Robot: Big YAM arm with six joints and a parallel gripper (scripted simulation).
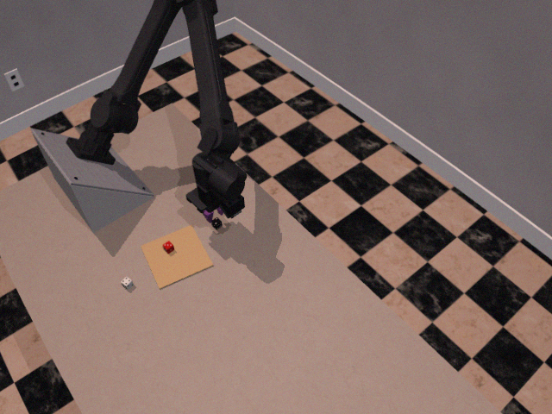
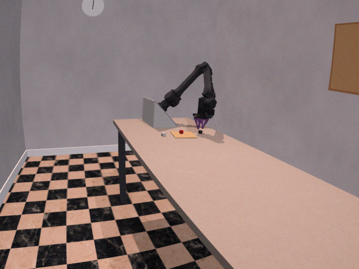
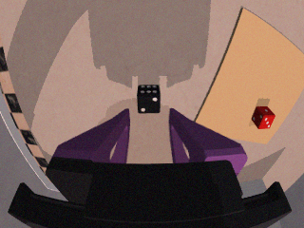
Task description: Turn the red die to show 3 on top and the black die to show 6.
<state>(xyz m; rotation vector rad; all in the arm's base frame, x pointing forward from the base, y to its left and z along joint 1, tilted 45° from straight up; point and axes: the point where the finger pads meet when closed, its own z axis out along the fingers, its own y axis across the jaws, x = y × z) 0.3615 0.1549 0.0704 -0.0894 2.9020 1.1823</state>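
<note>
The black die point(image 1: 216, 222) point(image 2: 200, 131) point(image 3: 148, 99) lies on the table beside the mat point(image 1: 182, 272) point(image 2: 185, 136) point(image 3: 242, 66). In the wrist view its larger, brighter face shows 2 and seems to be the top; a dimmer side face shows 6. My gripper point(image 1: 215, 216) point(image 2: 200, 128) point(image 3: 149, 115) is partly open and empty, pointing down with its purple fingertips just above the black die. The red die point(image 1: 167, 247) point(image 2: 181, 131) point(image 3: 263, 118) lies on the mat; its top number is too small to read surely. The white die point(image 1: 127, 282) point(image 2: 163, 134) lies on the table off the mat.
The grey wedge-shaped arm base point(image 1: 113, 207) point(image 2: 157, 115) stands behind the mat, on the side away from the long stretch of table point(image 1: 267, 338) point(image 2: 246, 179). The arm's shadow falls beside the black die. The table edge lies beyond the gripper.
</note>
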